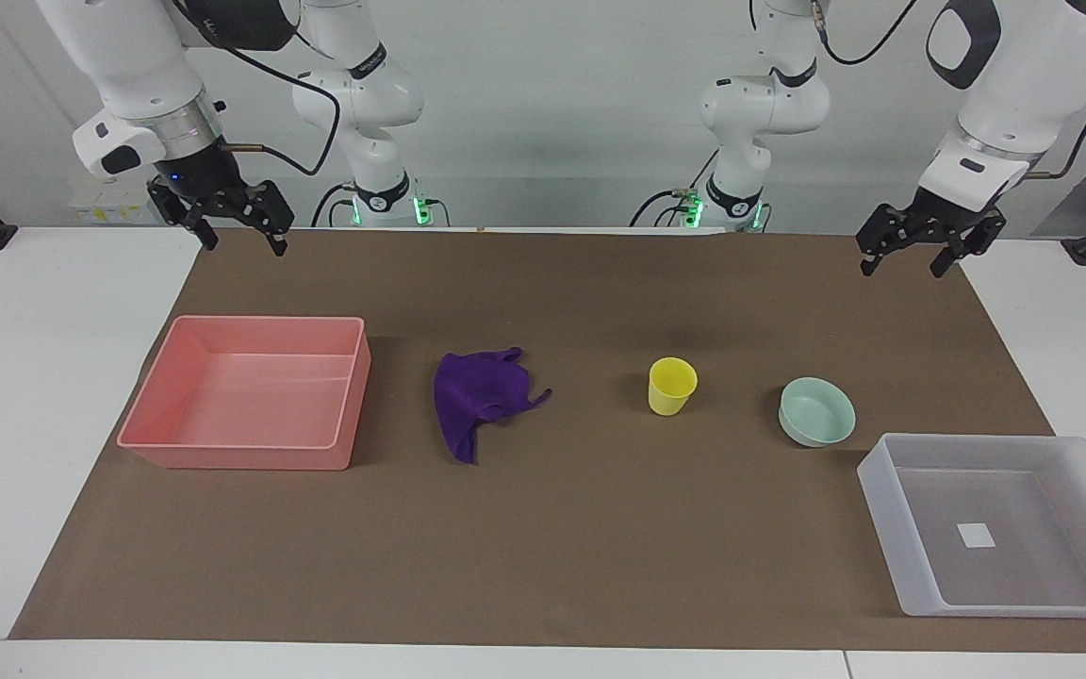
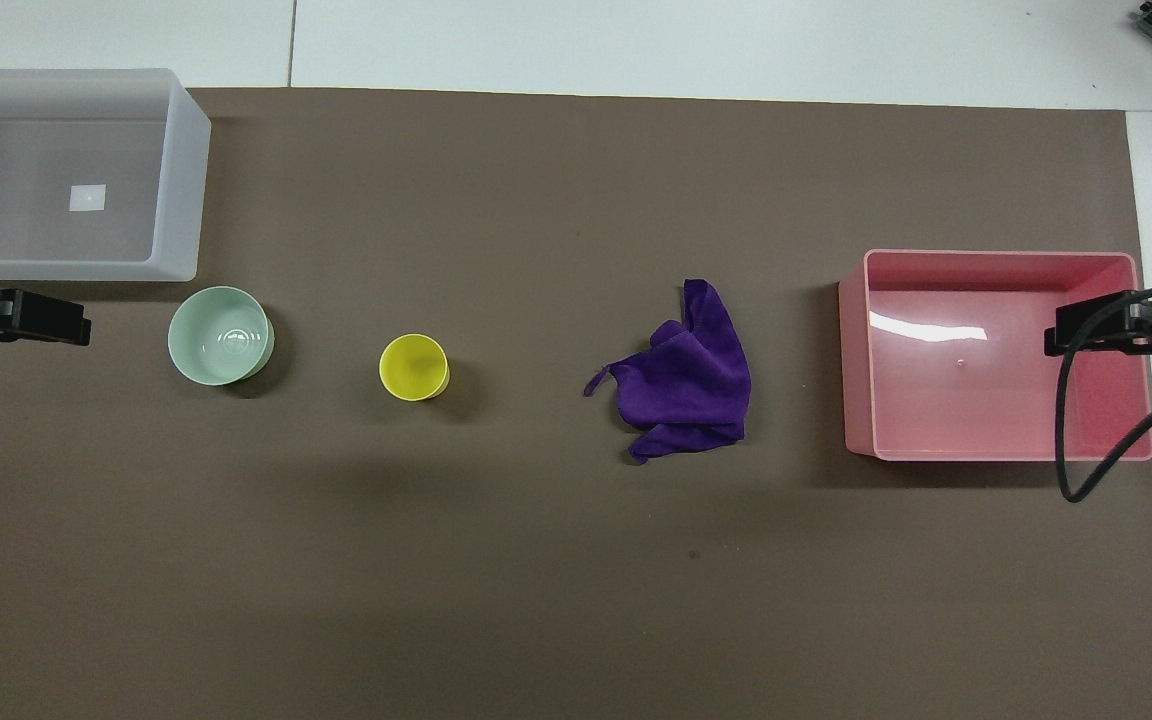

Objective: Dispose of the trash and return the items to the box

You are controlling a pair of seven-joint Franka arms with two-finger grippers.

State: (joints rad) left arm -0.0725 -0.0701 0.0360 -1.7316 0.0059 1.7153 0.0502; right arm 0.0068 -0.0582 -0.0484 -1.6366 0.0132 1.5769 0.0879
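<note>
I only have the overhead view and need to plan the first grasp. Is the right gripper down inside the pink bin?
Observer: No. The right gripper hangs high above the pink bin, touching nothing.
Operator: Are its fingers open?
Observer: Yes, spread open and empty.
Operator: And the left gripper, beside the bowl?
Observer: The left gripper is also raised and open, well clear of the bowl and the box.
</note>
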